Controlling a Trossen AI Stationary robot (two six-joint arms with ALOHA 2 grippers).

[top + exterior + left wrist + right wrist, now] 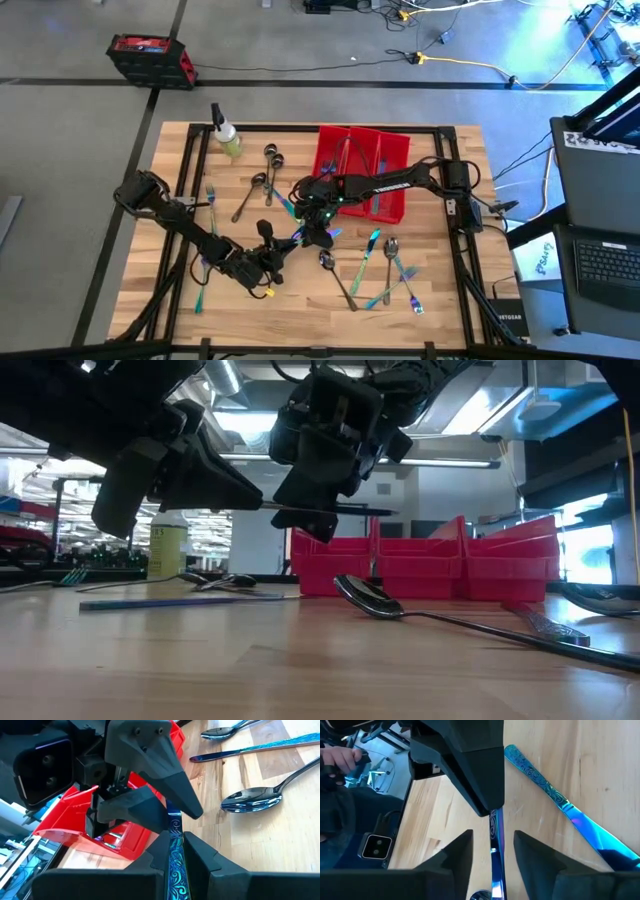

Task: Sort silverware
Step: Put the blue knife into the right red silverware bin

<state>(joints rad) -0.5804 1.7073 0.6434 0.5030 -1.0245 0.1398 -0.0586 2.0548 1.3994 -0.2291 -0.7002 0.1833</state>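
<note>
One iridescent blue piece of silverware (pixel 174 827) hangs level above the table's middle, held by my left gripper (pixel 174 840), which is shut on it. Fork, spoon or knife, I cannot tell. My right gripper (pixel 494 847) reaches in from the opposite side, open, with one finger on each side of the same piece and a gap to either finger. In the low view the piece (pixel 350 509) shows as a thin level bar between the two grippers. More silverware (pixel 385 262) lies flat and scattered on the wooden table (pixel 440 300). My left gripper pinches the patterned handle (pixel 176 862) between its two fingers. The fingers come nearly level from the table's near left and lie along the piece. The piece sticks out past the fingertips, level and clear of the table.
Red bins (pixel 362 170) stand at the far middle, and a spray bottle (pixel 226 135) at the far left. A blue knife (pixel 555 802) and a dark spoon (pixel 252 800) lie on the table close under the grippers. Other spoons (pixel 272 155) lie beside the bins.
</note>
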